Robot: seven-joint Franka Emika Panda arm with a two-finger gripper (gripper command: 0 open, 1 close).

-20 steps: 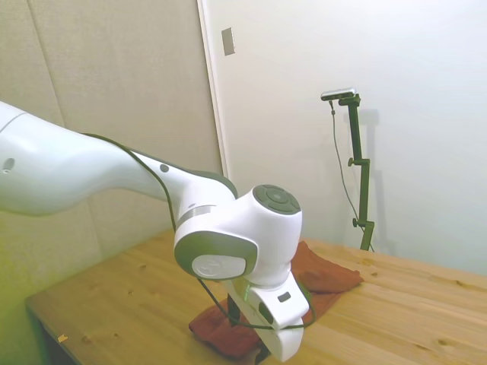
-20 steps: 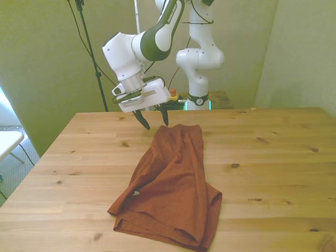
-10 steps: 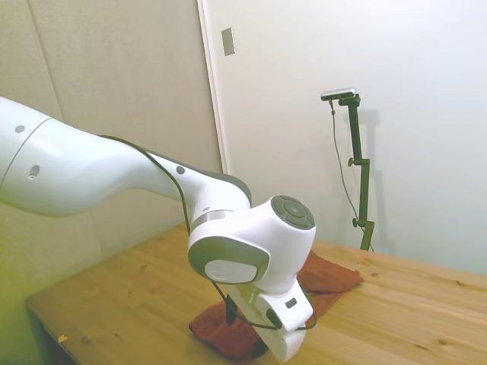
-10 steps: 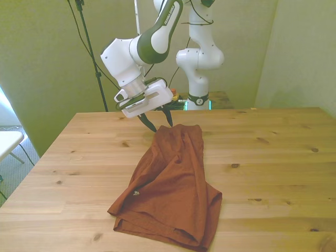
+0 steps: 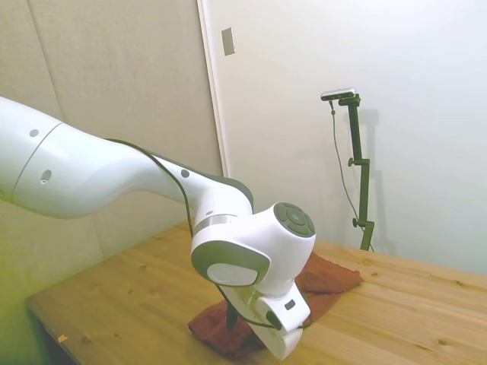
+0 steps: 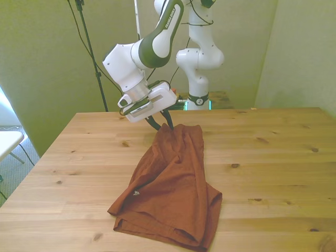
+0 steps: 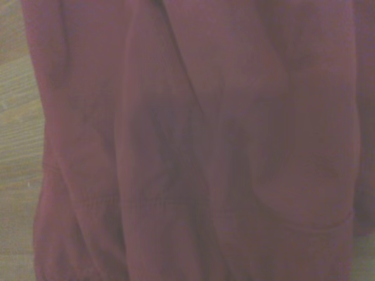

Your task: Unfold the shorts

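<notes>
Shorts (image 6: 170, 184), soft rust-brown, creased, folded on wooden table (image 6: 273, 157); fingers (image 6: 170, 122) spread at hem.

Folded shorts (image 6: 170, 189) on the table (image 6: 273, 157), claw (image 6: 162, 124) apparently at their far edge.

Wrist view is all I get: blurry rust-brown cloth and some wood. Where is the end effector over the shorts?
Observer: In the front view the end effector is at the far end of the shorts.
Operator: Fingers open or shut?
Observer: Open, straddling that far edge, tips at the cloth.
Operator: Are the shorts flat yet?
Observer: No, folded and wrinkled, running from the end effector toward the table's near edge.
</notes>
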